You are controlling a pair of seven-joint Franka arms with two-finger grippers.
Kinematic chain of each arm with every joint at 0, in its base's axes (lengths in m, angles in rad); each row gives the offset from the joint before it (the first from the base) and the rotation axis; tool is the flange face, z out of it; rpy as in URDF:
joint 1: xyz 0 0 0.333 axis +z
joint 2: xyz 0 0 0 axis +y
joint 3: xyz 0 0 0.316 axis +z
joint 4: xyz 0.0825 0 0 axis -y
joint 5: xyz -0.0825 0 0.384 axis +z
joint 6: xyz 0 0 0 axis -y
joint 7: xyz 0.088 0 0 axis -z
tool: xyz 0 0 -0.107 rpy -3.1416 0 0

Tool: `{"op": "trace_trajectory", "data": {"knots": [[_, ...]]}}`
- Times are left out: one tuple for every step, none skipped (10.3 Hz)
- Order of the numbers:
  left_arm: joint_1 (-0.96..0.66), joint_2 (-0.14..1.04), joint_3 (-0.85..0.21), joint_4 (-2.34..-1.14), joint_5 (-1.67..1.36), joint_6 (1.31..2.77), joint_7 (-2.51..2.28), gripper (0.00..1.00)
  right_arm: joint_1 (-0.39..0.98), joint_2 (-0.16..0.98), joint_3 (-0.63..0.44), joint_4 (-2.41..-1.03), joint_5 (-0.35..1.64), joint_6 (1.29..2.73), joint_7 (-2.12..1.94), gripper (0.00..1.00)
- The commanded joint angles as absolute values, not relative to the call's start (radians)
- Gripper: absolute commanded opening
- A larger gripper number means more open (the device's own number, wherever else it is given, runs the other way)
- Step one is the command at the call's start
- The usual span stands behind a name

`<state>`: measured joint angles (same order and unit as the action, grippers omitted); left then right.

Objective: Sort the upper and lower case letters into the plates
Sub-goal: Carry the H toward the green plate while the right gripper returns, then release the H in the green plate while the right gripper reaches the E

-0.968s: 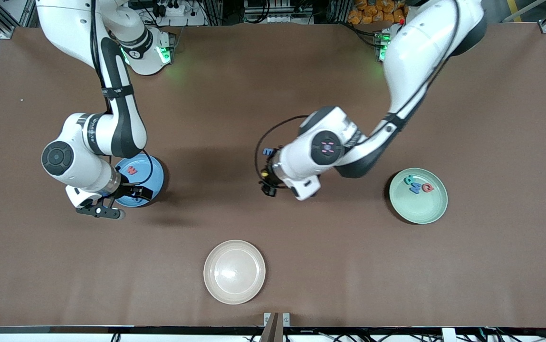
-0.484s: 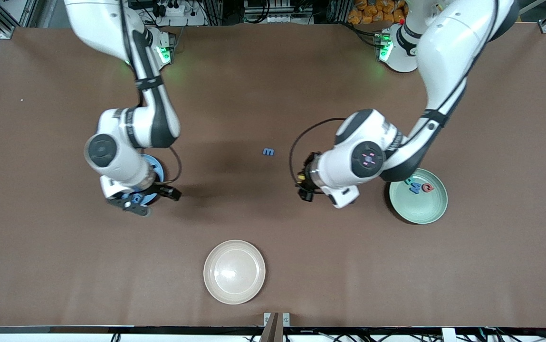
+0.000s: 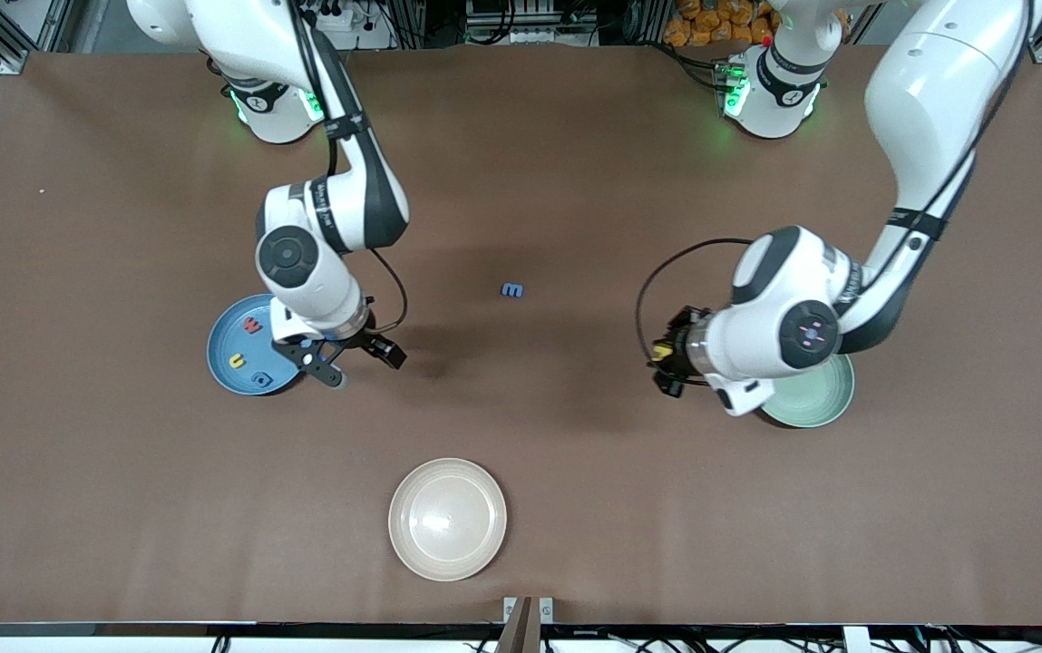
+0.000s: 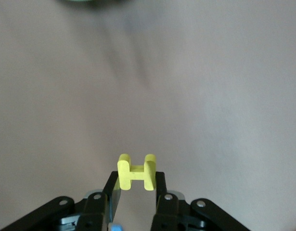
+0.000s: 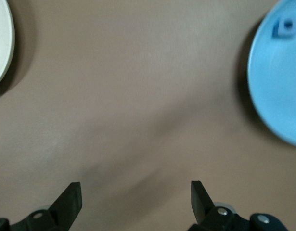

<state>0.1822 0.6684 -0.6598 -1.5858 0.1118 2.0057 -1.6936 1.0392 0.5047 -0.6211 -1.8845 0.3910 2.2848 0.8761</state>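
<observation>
My left gripper [image 3: 663,363] is shut on a yellow letter H [image 4: 136,172] and hangs over bare table beside the mint green plate [image 3: 813,401]. The left arm covers most of that plate, so what lies in it is hidden. My right gripper [image 3: 357,363] is open and holds nothing, over the table at the edge of the blue plate [image 3: 223,349]. That plate holds a red letter [image 3: 253,324], a yellow letter [image 3: 236,361] and a blue letter [image 3: 259,379]. A small blue letter m [image 3: 511,290] lies alone on the table between the arms.
A cream-beige plate [image 3: 447,519] with nothing in it stands near the table's front edge, nearer to the front camera than the blue m. The right wrist view shows its rim [image 5: 1,43] and the blue plate [image 5: 277,91].
The left arm carried the yellow H away from the blue m to the mint plate's edge. The right gripper moved off the blue plate toward the middle, uncovering its letters.
</observation>
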Motion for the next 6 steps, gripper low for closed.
{"op": "trace_trajectory", "data": {"knots": [[0.267,0.621,-0.669,-1.695,0.211,2.014,-1.638,0.00,1.089,0.508,-0.634,-1.870,0.407,2.267,1.071,1.00],[0.293,0.620,-0.673,-1.715,0.247,2.017,-1.629,0.00,1.098,0.509,-0.632,-1.852,0.408,2.246,1.159,1.00],[0.310,0.620,-0.673,-1.727,0.268,2.017,-1.608,0.00,1.114,0.518,-0.630,-1.842,0.408,2.238,1.260,1.00],[0.336,0.618,-0.675,-1.739,0.276,2.016,-1.573,0.00,1.158,0.537,-0.632,-1.842,0.408,2.238,1.354,1.00],[0.365,0.609,-0.673,-1.762,0.278,2.017,-1.513,0.00,1.195,0.557,-0.630,-1.836,0.408,2.238,1.446,1.00],[0.392,0.577,-0.670,-1.799,0.275,2.019,-1.417,0.00,1.234,0.602,-0.630,-1.806,0.410,2.238,1.542,1.00]]}}
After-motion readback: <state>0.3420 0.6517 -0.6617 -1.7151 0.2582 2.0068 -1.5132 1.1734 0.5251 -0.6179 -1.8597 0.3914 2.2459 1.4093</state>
